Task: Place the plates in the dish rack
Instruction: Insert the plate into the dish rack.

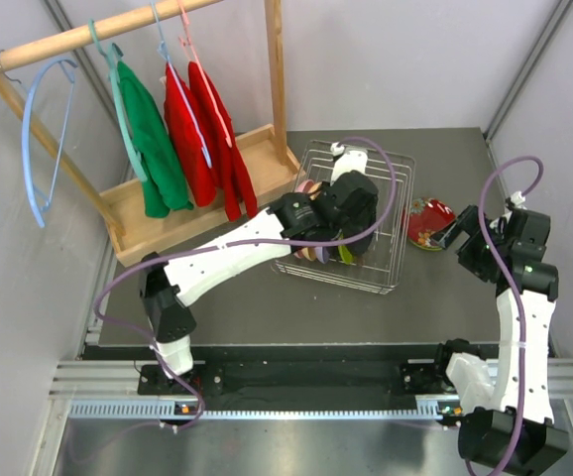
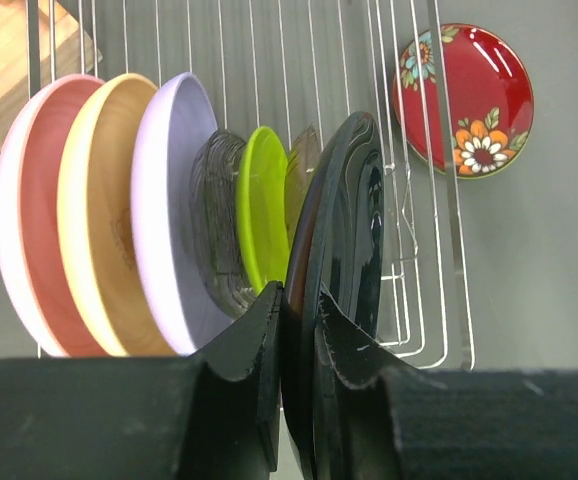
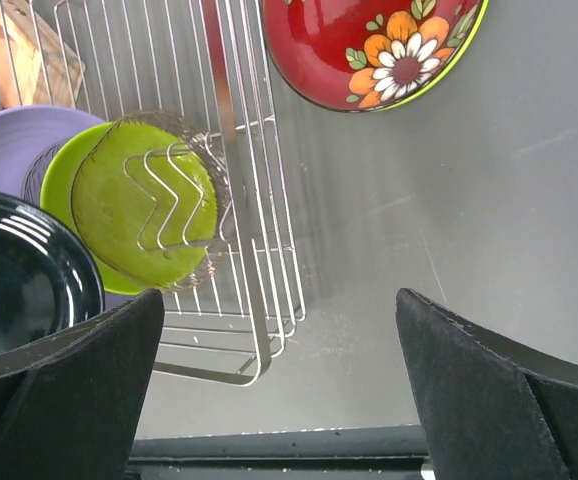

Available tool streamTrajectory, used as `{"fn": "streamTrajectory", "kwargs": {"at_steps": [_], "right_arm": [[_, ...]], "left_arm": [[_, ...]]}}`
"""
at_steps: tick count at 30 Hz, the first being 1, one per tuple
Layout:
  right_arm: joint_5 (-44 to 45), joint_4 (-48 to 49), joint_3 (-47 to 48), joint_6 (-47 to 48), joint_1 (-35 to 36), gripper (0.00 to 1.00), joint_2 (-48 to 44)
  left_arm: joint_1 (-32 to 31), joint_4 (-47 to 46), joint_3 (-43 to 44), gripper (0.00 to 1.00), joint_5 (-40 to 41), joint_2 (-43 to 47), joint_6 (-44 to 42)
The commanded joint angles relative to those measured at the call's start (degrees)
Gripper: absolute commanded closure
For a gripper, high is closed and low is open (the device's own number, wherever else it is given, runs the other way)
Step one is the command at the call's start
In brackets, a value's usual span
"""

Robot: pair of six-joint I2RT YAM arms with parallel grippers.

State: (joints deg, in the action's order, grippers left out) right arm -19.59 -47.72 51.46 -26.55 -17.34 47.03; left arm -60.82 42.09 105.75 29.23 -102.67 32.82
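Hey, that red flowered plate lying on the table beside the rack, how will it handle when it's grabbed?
The red plate looks glossy, so it is probably slippery in a pinch. It seems to lie flat on the table, so a push would likely slide it, not tip it.

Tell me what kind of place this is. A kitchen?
Probably a robot test booth, not a kitchen: plain walls close round a table, the left arm and right arm are bolted at its edge, and a dish rack sits by a clothes stand.
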Motion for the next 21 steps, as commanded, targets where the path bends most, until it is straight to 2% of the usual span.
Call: {"fn": "streamTrajectory", "kwargs": {"at_steps": [1,10,21], "right_arm": [[-0.27,0.17,2.24,0.88,-0.59,0.02,-1.06],[-0.88,0.18,1.71,0.62,-0.67,0.02,-1.15],[-1.50,0.09,1.01,0.79,-0.67,0.02,-1.50]], "left_arm": [[-1.32,3.17,6.56,1.00,5.57,-3.40,-1.09],[-1.85,5.81,12.28,1.00,9.52,-8.94,-1.44],[-1.85,4.94,13.86,1.00,9.79,-13.43,-0.30]]}}
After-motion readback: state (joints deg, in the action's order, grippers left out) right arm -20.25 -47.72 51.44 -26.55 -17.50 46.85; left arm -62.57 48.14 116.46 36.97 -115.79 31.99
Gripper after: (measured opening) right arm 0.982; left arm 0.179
